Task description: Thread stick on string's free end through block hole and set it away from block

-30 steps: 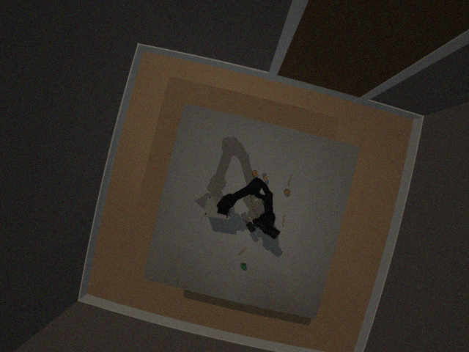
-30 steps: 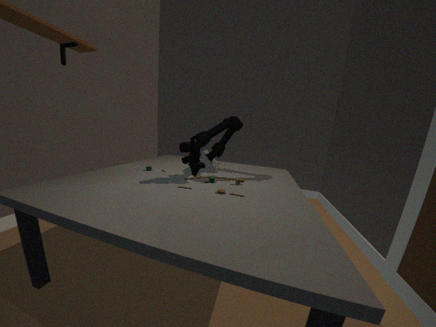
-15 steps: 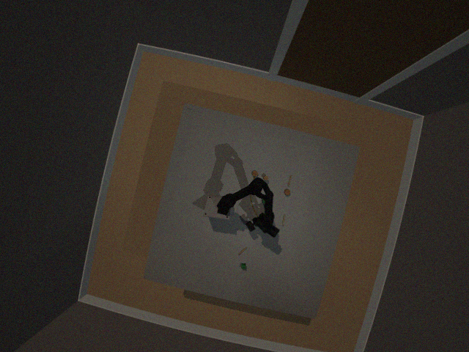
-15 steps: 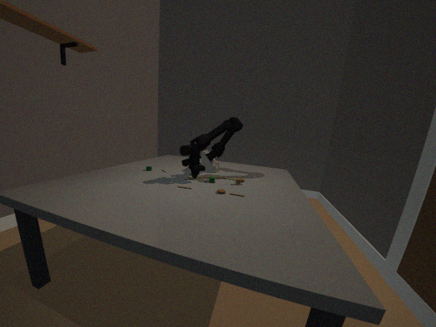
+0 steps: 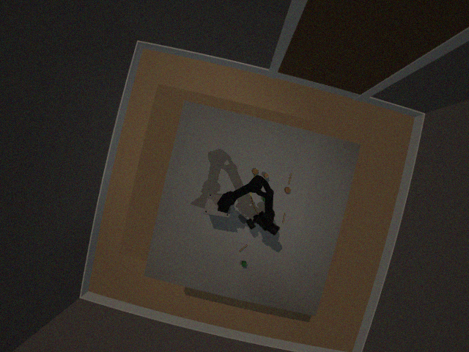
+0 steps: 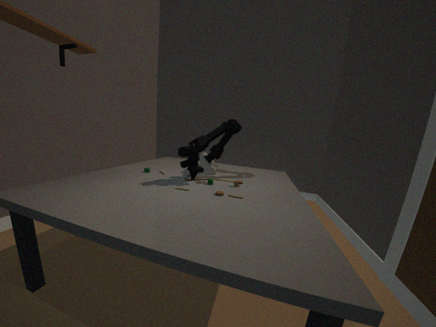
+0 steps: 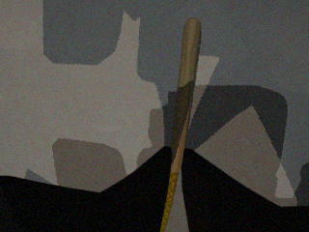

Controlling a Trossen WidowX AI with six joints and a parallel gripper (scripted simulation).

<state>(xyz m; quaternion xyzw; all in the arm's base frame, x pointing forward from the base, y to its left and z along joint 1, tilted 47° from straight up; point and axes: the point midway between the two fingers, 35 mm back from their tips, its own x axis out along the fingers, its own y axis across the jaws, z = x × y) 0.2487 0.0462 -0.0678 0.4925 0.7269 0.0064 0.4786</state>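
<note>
The stick on the string's end shows in the wrist view, its far end beyond the fingertips. My gripper is shut on it near its string end, low at the table. The yellow string runs back between the fingers and across the table towards a round button. A small wooden piece that looks like the block stands beside the button; its hole is too small to make out. The string is not seen passing through it.
A green cube lies beside the string. A round wooden piece and loose sticks lie on the outer side. Another stick and green cube lie on the other side.
</note>
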